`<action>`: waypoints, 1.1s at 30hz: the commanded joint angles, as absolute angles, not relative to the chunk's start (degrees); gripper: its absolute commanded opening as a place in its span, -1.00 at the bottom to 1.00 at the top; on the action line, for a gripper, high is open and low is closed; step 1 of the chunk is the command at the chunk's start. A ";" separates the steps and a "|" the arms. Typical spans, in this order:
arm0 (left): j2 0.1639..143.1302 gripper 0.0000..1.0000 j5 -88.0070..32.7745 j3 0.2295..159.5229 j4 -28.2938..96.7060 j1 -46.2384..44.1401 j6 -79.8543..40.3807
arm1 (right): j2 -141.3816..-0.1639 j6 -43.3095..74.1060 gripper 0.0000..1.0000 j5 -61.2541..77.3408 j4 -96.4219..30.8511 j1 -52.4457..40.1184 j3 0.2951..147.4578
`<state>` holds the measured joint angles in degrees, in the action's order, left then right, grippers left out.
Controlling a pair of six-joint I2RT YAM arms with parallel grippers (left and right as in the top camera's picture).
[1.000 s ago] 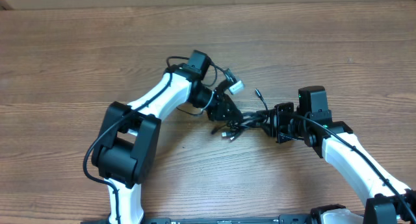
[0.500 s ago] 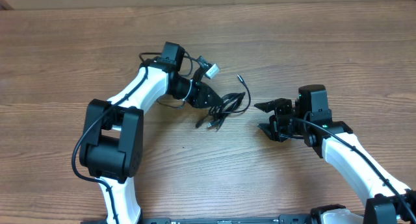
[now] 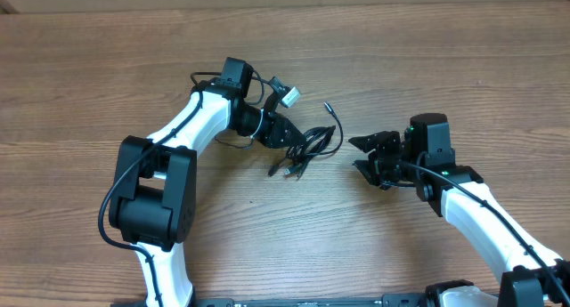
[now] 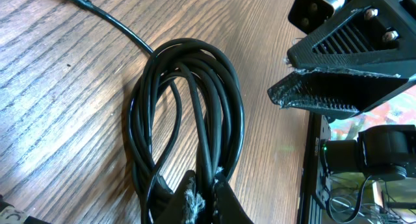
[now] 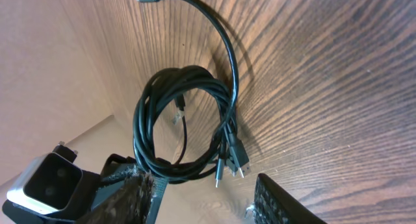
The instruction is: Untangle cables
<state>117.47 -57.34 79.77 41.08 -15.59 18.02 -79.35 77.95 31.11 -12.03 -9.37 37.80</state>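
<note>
The cables (image 3: 309, 144) are a bundle of thin black cords held up above the wooden table (image 3: 445, 67) between the two arms. My left gripper (image 3: 285, 133) is shut on the left end of the bundle. In the left wrist view its fingertips (image 4: 188, 201) pinch several strands of the coil (image 4: 188, 113). One loose cord (image 3: 337, 125) arcs up to a small plug (image 3: 327, 104). A silver-white camera (image 3: 290, 97) sticks up beside the left wrist. My right gripper (image 3: 367, 157) stands open to the right of the bundle, apart from it. In the right wrist view the coil (image 5: 175, 120) and its plug ends (image 5: 235, 162) lie beyond the empty right gripper (image 5: 208, 204).
A thicker black cable (image 3: 209, 80) loops around the left arm's wrist. The right arm (image 3: 481, 218) reaches in from the lower right and the left arm (image 3: 160, 191) from the lower left. Bare wood surrounds the bundle.
The right gripper let go of the bundle and opened. The left arm pulled the bundle to the left, away from the right gripper, then held still over the last half second.
</note>
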 commanded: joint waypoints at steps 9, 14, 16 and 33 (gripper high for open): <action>117.84 -0.92 -53.21 80.84 40.40 -16.73 16.40 | -79.33 77.89 -0.04 17.39 -6.42 -16.78 38.70; 117.84 -0.91 -52.93 80.84 40.27 -16.73 16.01 | -79.37 77.91 -0.04 11.88 -4.78 -19.07 38.70; 117.84 -0.91 -52.93 80.84 40.23 -16.73 16.01 | -79.66 77.91 -0.04 10.48 -3.70 -19.55 38.70; 117.84 -0.91 -52.95 80.84 40.23 -16.75 16.01 | -88.71 77.89 -0.24 13.78 7.25 -20.29 38.70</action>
